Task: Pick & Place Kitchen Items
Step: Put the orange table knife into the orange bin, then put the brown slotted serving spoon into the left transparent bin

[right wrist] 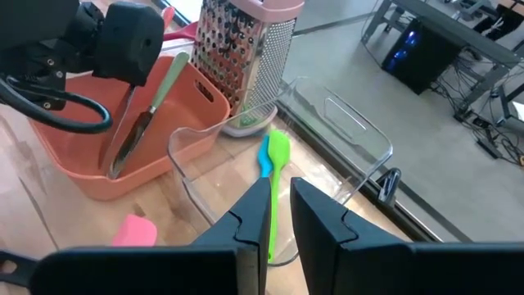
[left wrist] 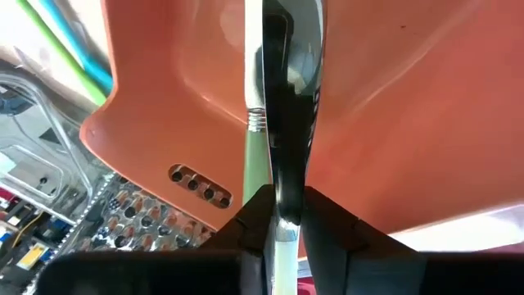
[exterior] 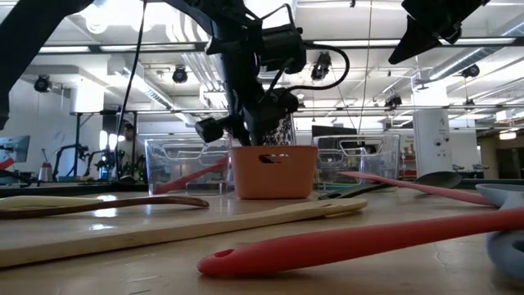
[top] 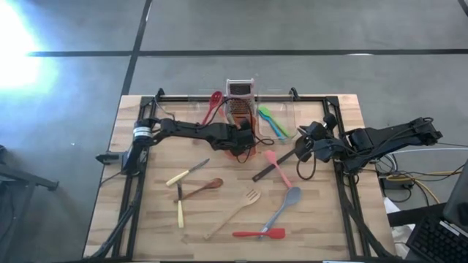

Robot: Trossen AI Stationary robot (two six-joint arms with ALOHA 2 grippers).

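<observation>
A knife point(right wrist: 137, 123) is gripped point-down by the left gripper point(left wrist: 277, 215) inside the orange tub point(right wrist: 176, 135), while a green spatula point(right wrist: 277, 164) lies in the clear tub point(right wrist: 344, 139) beside it.

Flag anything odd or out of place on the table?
Nothing spilled or damaged. The box grater stands upright behind the orange tub, outside any container. The left gripper holds a knife upright in the tub. About eight utensils lie scattered on the table, including a red spatula.
</observation>
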